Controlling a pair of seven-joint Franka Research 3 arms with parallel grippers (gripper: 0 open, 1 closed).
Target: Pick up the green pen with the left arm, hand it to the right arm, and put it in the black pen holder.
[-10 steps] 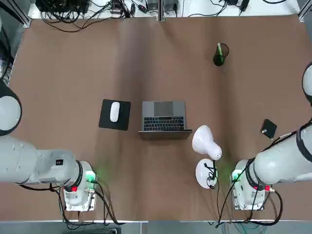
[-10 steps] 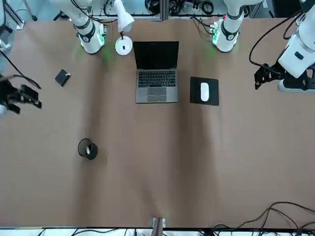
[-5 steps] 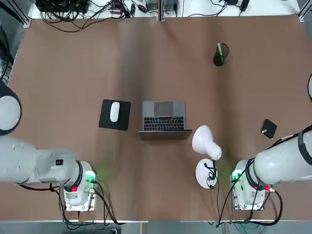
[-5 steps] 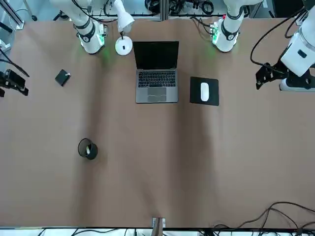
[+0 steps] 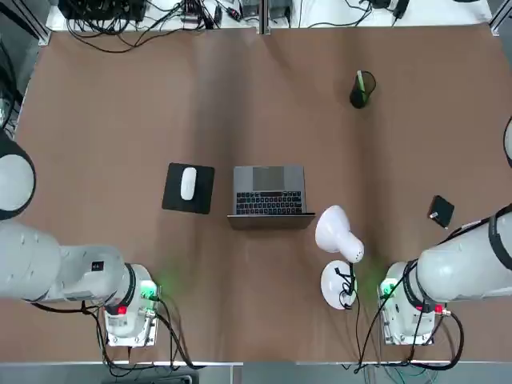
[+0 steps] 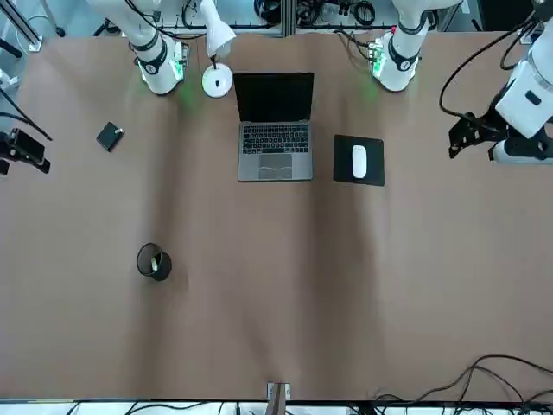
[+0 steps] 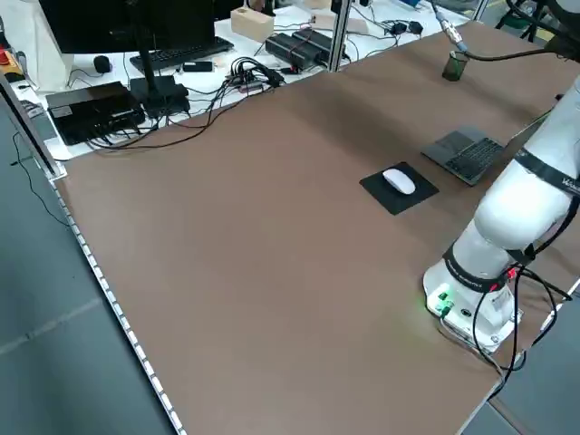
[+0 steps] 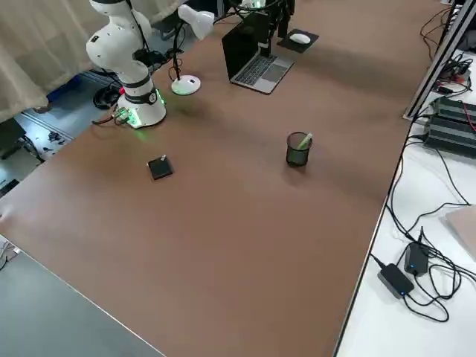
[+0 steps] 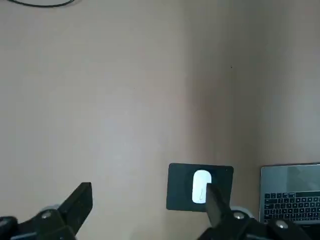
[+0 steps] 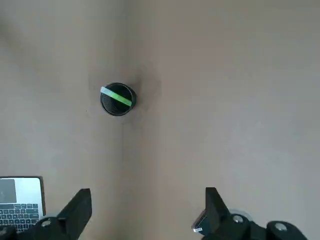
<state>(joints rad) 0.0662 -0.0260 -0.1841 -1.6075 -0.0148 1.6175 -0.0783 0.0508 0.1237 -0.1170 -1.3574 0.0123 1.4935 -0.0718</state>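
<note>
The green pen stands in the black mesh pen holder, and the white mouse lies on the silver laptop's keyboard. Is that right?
Not quite: the white mouse lies on the black rectangular mouse pad, beside the silver laptop, as the top view shows. The rest stands.

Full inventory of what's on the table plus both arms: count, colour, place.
pen holder: 1, black, far right part of table
green pen: 1, light green, standing in the pen holder
laptop: 1, grey, mid-table
mouse pad: 1, black, left of laptop
mouse: 1, white, on the pad
lamp: 1, white, between laptop and right arm's base
flat square object: 1, black, right side
left gripper: 1, black, open, empty, over left side
right gripper: 1, black, open, empty, over right side
</note>
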